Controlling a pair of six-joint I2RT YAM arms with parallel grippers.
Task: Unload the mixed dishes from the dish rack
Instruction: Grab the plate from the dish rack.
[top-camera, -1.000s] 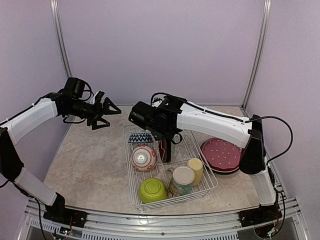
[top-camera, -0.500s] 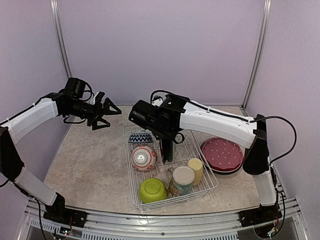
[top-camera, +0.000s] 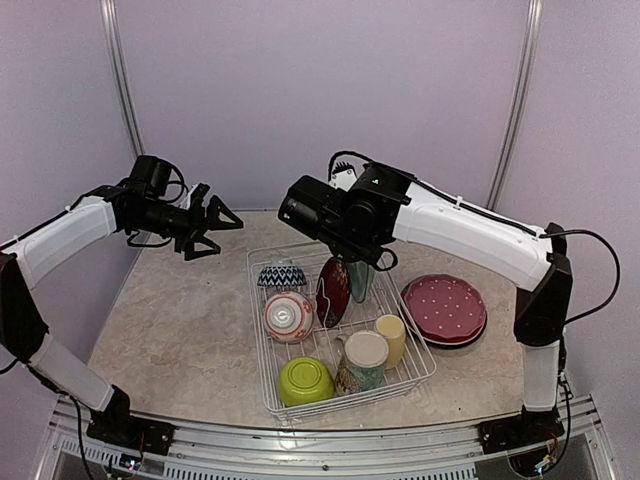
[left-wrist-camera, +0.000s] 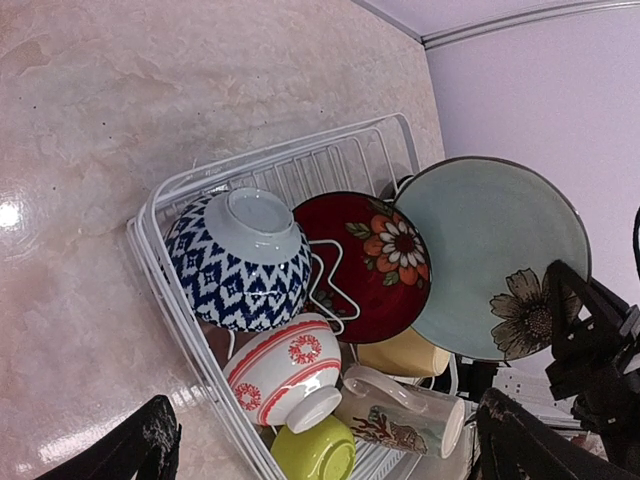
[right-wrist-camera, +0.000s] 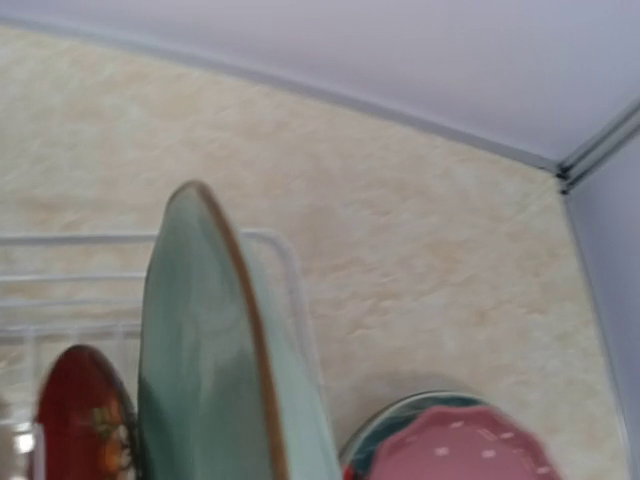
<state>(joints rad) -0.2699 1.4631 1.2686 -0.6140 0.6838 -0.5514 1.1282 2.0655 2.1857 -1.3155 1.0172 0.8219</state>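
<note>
Fingers of the right gripper (left-wrist-camera: 566, 305) are clamped on the rim of the pale teal round plate with a brown flower (left-wrist-camera: 480, 250). The plate hangs upright over the white wire dish rack (left-wrist-camera: 300, 165), just beside the dark red floral plate (left-wrist-camera: 375, 260) standing in the slots.

To do this step well, raise the teal plate straight up until it clears its red neighbour and the rack wall. Only then swing right toward the pink dotted plate (top-camera: 443, 308) on the table, tilt flat, lower gently and let go once it rests.

The left gripper (top-camera: 212, 228), jaws wide and empty, hovers over the beige marbled table (top-camera: 180, 320), well apart.
</note>
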